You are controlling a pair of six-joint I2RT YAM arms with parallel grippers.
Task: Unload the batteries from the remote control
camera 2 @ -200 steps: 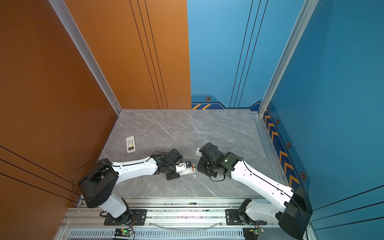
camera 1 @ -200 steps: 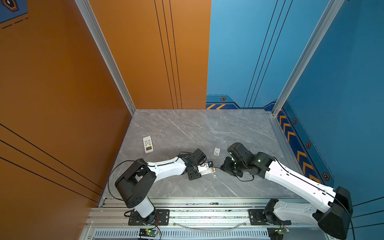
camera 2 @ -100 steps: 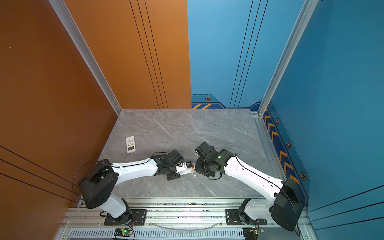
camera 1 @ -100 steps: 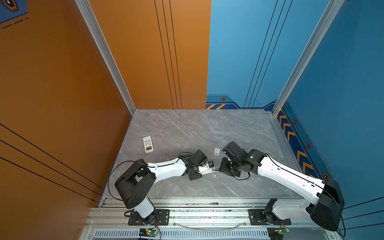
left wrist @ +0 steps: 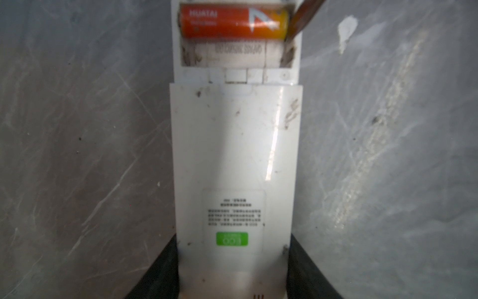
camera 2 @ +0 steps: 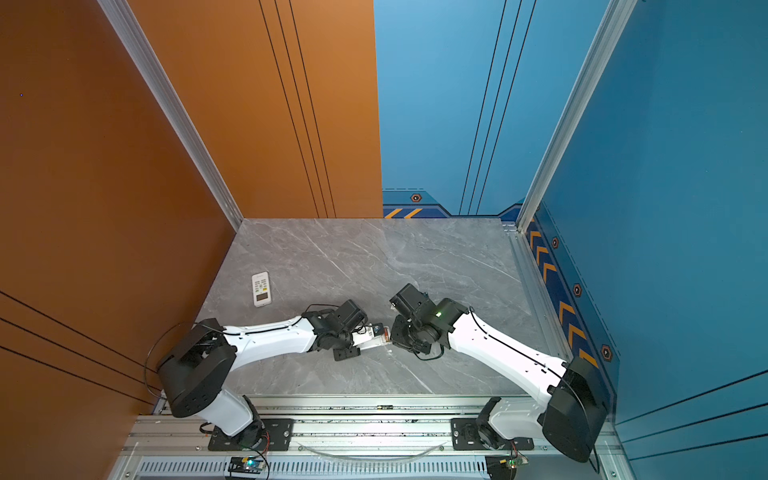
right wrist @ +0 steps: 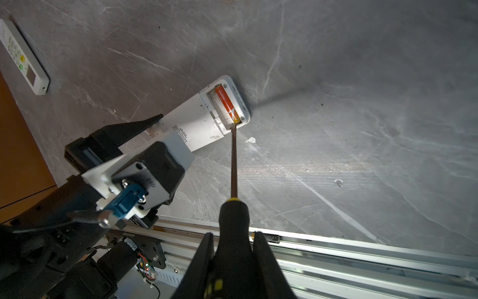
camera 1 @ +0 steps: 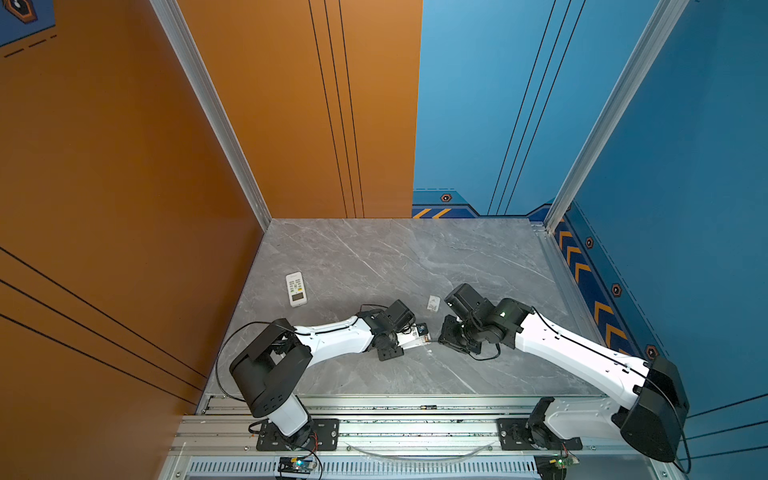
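The white remote control (left wrist: 234, 145) lies face down on the table, and my left gripper (left wrist: 234, 246) is shut on its sides. Its battery bay is uncovered. One orange-red battery (left wrist: 232, 23) (right wrist: 227, 103) sits in the bay, beside an empty slot (left wrist: 232, 55). My right gripper (right wrist: 232, 234) is shut on the black handle of a screwdriver (right wrist: 234, 165). The screwdriver's tip touches the yellow end of that battery. In both top views the two grippers meet at the remote (camera 1: 417, 337) (camera 2: 374, 336). A black battery with a gold end (right wrist: 267, 237) lies in the front rail channel.
A second white remote (camera 1: 296, 289) (right wrist: 24, 58) lies face up at the left. A small white cover (camera 1: 433, 302) lies just behind the grippers. A white scrap (right wrist: 250, 140) sits beside the held remote. The aluminium rail (right wrist: 362, 248) runs along the table's front edge.
My right arm has shifted a little left, toward the held remote. The left arm and the remote have not moved.
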